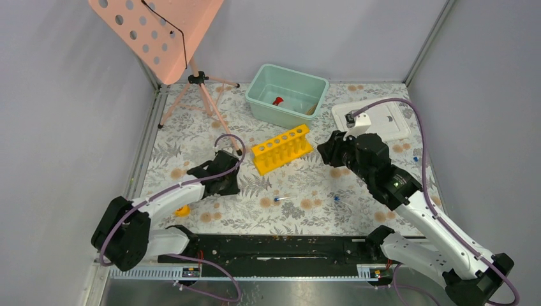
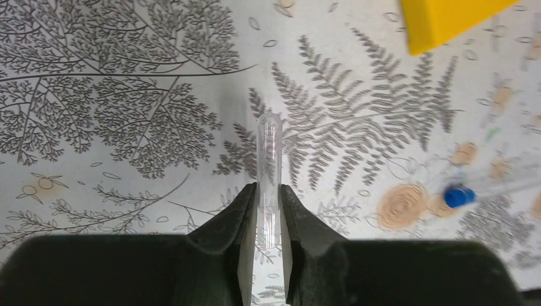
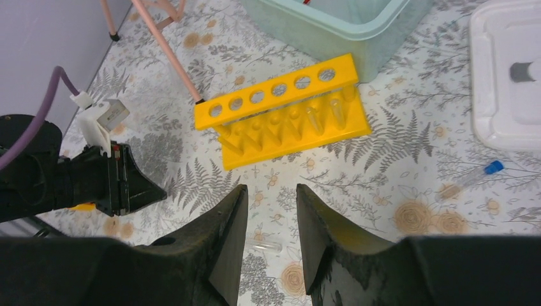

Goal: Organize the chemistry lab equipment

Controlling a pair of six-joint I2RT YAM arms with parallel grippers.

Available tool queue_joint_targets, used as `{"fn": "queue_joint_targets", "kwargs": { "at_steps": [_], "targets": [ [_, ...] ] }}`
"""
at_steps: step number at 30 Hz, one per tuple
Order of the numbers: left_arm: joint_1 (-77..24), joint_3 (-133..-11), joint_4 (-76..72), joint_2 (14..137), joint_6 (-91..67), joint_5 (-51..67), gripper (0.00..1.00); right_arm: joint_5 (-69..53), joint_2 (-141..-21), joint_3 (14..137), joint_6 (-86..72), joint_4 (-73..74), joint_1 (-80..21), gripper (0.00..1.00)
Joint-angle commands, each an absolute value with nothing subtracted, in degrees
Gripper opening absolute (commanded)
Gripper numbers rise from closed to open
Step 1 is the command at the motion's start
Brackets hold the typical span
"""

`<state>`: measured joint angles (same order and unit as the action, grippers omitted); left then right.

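Note:
My left gripper (image 2: 268,189) is shut on a clear, capless tube (image 2: 268,153) whose rounded end points away from me, low over the floral mat. In the top view the left gripper (image 1: 229,180) sits left of the yellow test-tube rack (image 1: 281,148). The rack (image 3: 287,111) holds two clear tubes near its right end. My right gripper (image 3: 271,197) hovers open and empty right of the rack, above a clear tube (image 3: 265,245) lying on the mat. Blue-capped tubes lie loose (image 1: 282,199) (image 3: 478,175). A red-capped bottle (image 1: 278,101) lies in the teal bin (image 1: 317,86).
A pink perforated stand on a tripod (image 1: 159,32) stands at the back left. A white lid (image 1: 383,121) lies at the back right. A small yellow piece (image 1: 183,210) sits beside the left arm. Grey walls close in the mat on three sides.

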<state>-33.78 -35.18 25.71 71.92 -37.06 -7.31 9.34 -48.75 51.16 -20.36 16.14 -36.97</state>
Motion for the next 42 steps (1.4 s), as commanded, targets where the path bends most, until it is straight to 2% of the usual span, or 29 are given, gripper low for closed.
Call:
{"fn": "queue_joint_targets", "kwargs": {
  "at_steps": [1, 7, 13, 18, 25, 42],
  "targets": [
    [-33.7, -36.0, 23.2, 66.7, -35.8, -1.7, 0.16, 3.9, -50.4, 53.7, -24.1, 16.7, -37.3, 0.41],
    [-34.2, -39.1, 23.2, 62.3, -32.9, 9.3, 0.16, -4.4, -54.8, 57.0, -27.0, 19.2, -37.3, 0.41],
    [-34.6, -45.7, 27.8, 56.7, -28.5, 15.4, 0.16, -15.5, -60.7, 60.6, -29.6, 20.2, -37.3, 0.42],
    [-34.7, -51.9, 31.6, 54.5, -19.8, 22.9, 0.15, -26.4, -65.5, 61.3, -35.1, 14.9, -37.3, 0.43],
    [-34.8, -51.3, 32.2, 52.9, -14.3, 29.2, 0.15, -39.1, -72.9, 62.1, -43.1, 5.7, -37.5, 0.49],
    [-34.8, -50.5, 32.2, 50.8, -13.6, 31.0, 0.15, -41.5, -82.7, 66.1, -44.9, 5.1, -41.3, 0.50]
  ]
}}
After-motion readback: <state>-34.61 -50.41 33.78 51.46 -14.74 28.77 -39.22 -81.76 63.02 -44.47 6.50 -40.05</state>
